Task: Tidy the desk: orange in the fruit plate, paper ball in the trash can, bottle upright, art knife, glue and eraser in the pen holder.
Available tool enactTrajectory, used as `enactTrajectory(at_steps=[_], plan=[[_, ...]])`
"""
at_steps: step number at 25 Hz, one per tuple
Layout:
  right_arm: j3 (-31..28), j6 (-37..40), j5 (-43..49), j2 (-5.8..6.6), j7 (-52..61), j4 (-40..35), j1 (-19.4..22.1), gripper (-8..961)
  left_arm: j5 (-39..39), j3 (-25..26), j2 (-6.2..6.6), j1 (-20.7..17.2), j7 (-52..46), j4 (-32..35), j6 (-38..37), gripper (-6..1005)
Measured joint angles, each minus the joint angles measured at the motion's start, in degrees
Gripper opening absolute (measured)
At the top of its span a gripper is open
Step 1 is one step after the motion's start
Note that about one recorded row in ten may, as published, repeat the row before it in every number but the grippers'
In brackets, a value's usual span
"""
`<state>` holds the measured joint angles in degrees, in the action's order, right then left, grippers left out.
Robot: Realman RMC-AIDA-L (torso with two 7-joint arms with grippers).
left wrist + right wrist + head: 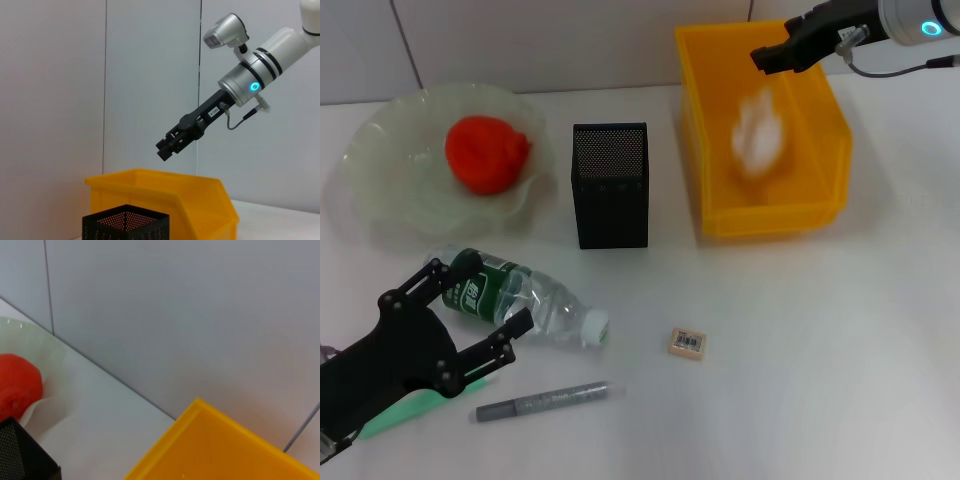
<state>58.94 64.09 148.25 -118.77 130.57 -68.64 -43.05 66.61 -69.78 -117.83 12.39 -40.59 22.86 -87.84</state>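
Note:
The orange (485, 152) lies in the fruit plate (390, 130) at the back left. The paper ball (758, 135) shows as a white blur inside the yellow trash can (825, 140), and my right gripper (765, 58) hangs open above the can's far rim. The bottle (535, 300) lies on its side at the front left. My left gripper (490, 292) is open, its fingers on either side of the bottle's labelled end. The eraser (687, 342) and a grey art knife (542, 401) lie on the table. The black mesh pen holder (610, 185) stands at centre.
A pale green stick (405, 415), perhaps the glue, lies partly under my left arm. The tiled wall runs close behind the plate and the can. In the left wrist view the right gripper (164, 152) hovers over the trash can (165, 190).

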Motion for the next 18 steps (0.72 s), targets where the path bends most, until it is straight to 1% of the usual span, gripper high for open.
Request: enactTrajectory(at_steps=[2,6,7,8,9,11,12,14,16,18], plan=[[0.00,0.00,0.00,-0.04,0.00,-0.29,0.07,572,0.00,0.00,0.04,-0.05,0.14,0.00,-0.20,846],[0.00,0.86,-0.86,-0.23,0.42,-2.37,1.11,652,1.32,-0.09,0.21,0.32,0.58,0.31,-0.54,844],[0.10,1.52,-1.77,-0.34,0.48,-4.30,1.94,673,1.32,-0.09,0.21,0.32,0.58,0.31,-0.54,844],[0.93,4.81,-6.52,-0.53,0.54,-11.02,5.34,693,2.70,-0.15,0.16,0.56,0.64,1.01,-0.57,844],[0.93,4.81,-6.52,-0.53,0.54,-11.02,5.34,713,3.43,-0.10,0.06,0.66,0.65,1.82,-0.60,844],[1.81,9.10,-14.02,-0.55,0.25,-18.23,9.95,753,4.46,0.14,-0.08,0.86,0.52,3.84,-0.60,845],[2.24,11.38,-19.04,-0.50,-0.48,-22.47,13.33,773,4.46,0.14,-0.08,0.86,0.52,3.84,-0.60,845],[2.63,14.97,-28.54,-0.45,-3.16,-28.22,19.76,773,4.79,0.10,0.01,2.03,-0.41,6.23,-0.60,845],[2.76,18.94,-37.88,-0.56,-7.36,-31.64,26.33,773,5.47,0.03,0.14,3.07,-1.40,7.12,-0.59,845],[2.74,23.00,-45.78,-0.67,-12.13,-32.57,32.48,773,7.31,0.27,0.25,4.85,-3.38,8.36,-0.25,846]])
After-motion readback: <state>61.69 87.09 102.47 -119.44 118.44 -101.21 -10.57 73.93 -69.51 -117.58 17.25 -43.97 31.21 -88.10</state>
